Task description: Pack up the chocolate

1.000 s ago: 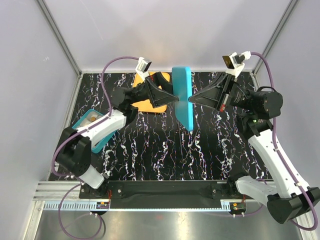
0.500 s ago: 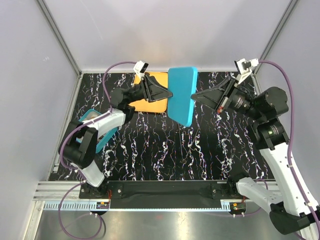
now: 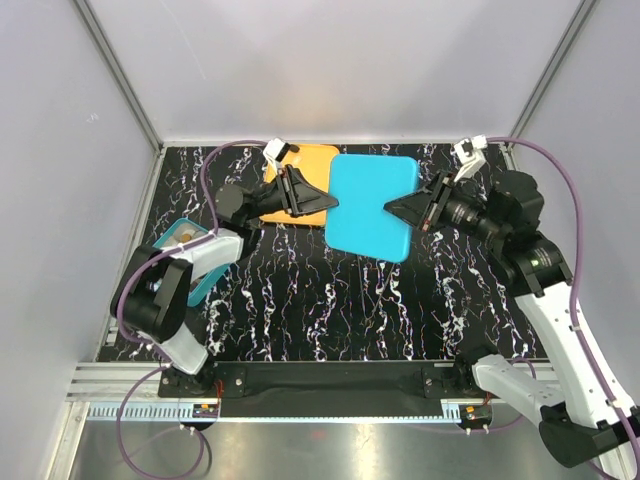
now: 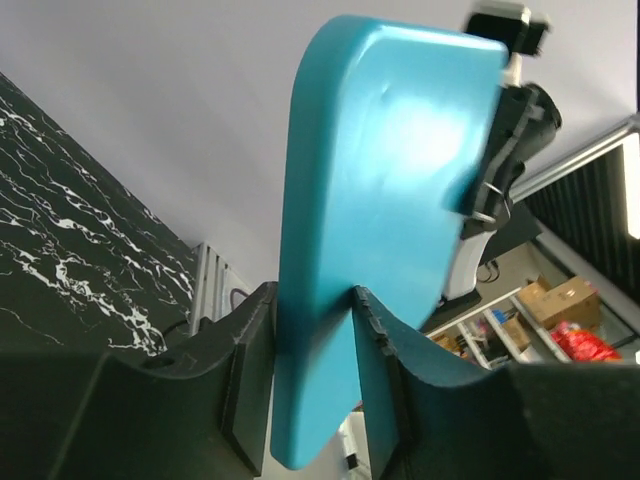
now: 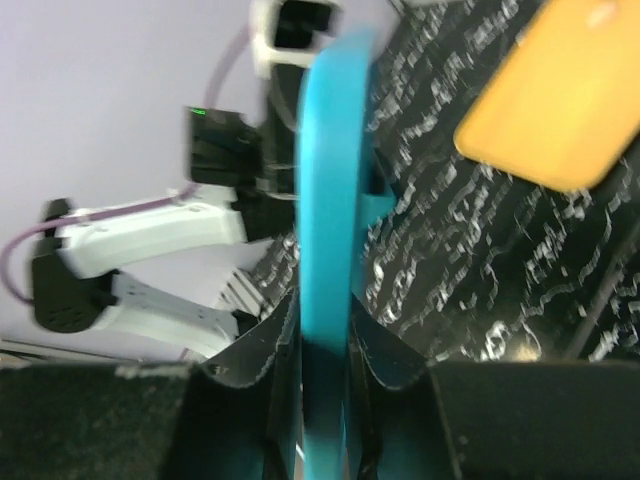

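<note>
Gripping the teal lid [image 3: 372,205] from opposite sides, both pincers are closed on its edges. The left gripper [image 3: 328,203] clamps the lid's left edge and the right gripper [image 3: 392,207] clamps its right edge. The lid's broad face is turned up toward the overhead camera. An orange tray [image 3: 312,160] lies on the marbled black table [image 3: 350,300] just behind the lid's left corner, partly covered in that view by the left gripper. Well left of the lid, a teal box [image 3: 172,240] sits under the left arm. The chocolate [image 3: 186,235] shows inside it as several brown and pale pieces.
</note>
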{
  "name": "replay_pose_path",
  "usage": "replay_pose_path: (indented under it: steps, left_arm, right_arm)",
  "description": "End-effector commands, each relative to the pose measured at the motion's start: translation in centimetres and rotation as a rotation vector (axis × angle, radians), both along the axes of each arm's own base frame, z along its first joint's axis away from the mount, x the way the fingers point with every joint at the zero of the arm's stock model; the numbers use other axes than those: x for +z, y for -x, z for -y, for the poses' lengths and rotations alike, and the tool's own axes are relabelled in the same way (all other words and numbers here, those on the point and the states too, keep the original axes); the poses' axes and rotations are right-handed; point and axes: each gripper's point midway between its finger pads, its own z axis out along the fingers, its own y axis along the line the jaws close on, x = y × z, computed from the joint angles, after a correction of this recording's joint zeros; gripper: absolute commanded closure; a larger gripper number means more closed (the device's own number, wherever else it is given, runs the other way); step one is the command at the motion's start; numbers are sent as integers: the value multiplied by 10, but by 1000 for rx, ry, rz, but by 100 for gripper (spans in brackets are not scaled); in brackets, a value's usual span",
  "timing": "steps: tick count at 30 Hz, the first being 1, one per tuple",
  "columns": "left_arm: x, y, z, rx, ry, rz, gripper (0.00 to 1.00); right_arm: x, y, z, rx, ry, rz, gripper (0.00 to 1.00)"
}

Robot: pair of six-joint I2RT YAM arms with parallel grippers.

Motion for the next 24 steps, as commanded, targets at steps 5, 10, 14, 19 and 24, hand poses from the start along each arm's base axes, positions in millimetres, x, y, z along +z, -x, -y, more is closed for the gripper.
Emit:
replay_pose_path:
  steps: [5,10,14,19,24]
  left_arm:
    - [35,38,-11,15,19,302,78]
    - [18,31,-14,47,-53,273,73]
    - [12,10,-36,203,-148,236,55]
    - [-25,-35,-105,623,-628,115,20]
    - [-31,-44,-202,1037,-930,-33,5]
  right_arm:
    - [-76,-10,-4,5,106,-186,76]
    - [-78,-9,-8,30,74,-171,94]
    - [-67,-16,-14,35,27,-150,100]
    - [-57,-19,-22,63,-46,-157,100]
    - [-57,-18,-29,95,-107,-152,100]
